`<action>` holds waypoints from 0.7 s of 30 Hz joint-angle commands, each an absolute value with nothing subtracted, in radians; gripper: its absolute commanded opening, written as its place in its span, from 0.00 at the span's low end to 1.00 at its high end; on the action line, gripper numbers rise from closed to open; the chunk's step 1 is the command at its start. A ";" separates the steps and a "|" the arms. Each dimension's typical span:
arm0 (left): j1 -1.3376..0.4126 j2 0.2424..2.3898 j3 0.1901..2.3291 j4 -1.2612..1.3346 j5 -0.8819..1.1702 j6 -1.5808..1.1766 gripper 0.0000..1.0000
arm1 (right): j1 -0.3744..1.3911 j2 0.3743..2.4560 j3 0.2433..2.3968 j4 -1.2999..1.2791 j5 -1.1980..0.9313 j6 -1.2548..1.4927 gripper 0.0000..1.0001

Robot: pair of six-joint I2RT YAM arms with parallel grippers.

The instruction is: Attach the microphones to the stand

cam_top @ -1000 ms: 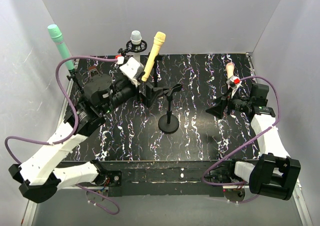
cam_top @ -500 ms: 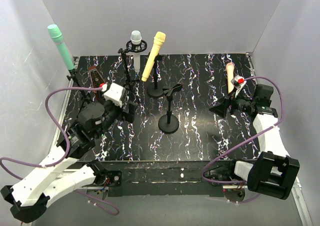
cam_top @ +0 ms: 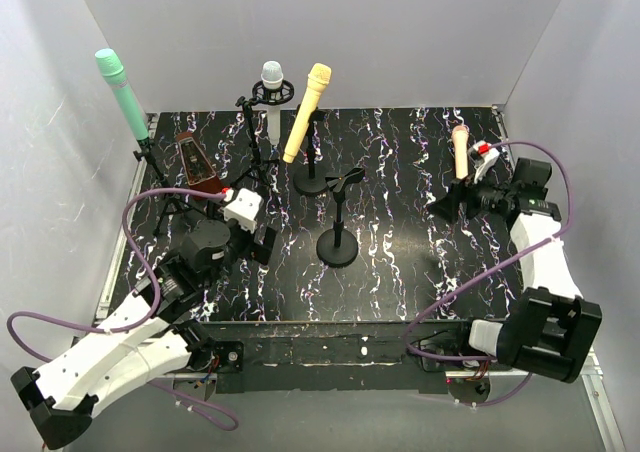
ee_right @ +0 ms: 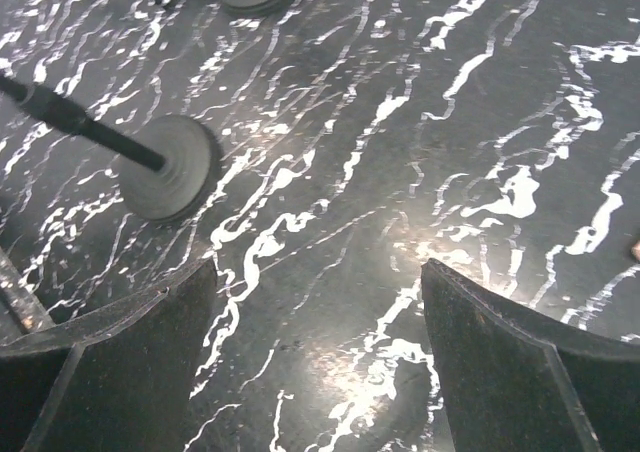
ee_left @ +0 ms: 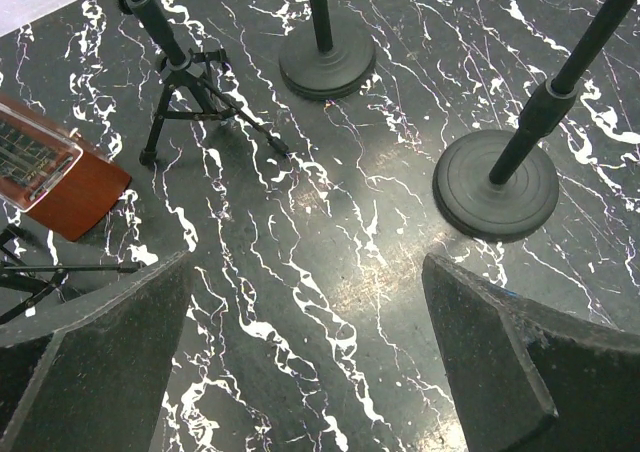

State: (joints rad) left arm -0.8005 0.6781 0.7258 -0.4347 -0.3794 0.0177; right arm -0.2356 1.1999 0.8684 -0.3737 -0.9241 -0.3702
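pink mic (cam_top: 460, 152) sits well right of the empty stand (cam_top: 340, 217), long axis pointing at the back wall, just past the right gripper (cam_top: 448, 202). right arm's nearer. left gripper (cam_top: 262, 244) too: both jaws spread, holding nothing.

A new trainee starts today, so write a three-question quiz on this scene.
1. True or false: the left hand holds a microphone.
2. Which microphone is on no stand? A the yellow one, B the peach-pink one, C the mint green one.
3. What colour is the microphone in the ring-shaped mount?
Key: 1 false, the hand is open and empty; 2 B; 3 white.
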 commanded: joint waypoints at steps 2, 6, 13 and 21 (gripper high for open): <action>-0.796 0.653 0.713 -0.431 -0.368 0.034 0.98 | -0.239 1.327 1.070 -0.530 -0.737 -0.403 0.89; -0.795 0.666 0.719 -0.437 -0.354 0.037 0.98 | -0.241 1.458 1.198 -0.624 -0.550 -0.370 0.89; -0.796 0.710 0.733 -0.454 -0.333 0.038 0.98 | -0.236 1.600 1.282 -0.546 -0.283 -0.227 0.91; -0.795 0.718 0.738 -0.463 -0.333 0.038 0.98 | -0.184 1.788 1.446 -0.551 -0.115 -0.196 0.92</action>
State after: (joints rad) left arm -0.8005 0.7273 0.7166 -0.4572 -0.3389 0.0330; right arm -0.2115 1.7313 1.3445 -0.5579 -0.2192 -0.2295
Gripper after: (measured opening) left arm 0.981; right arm 0.919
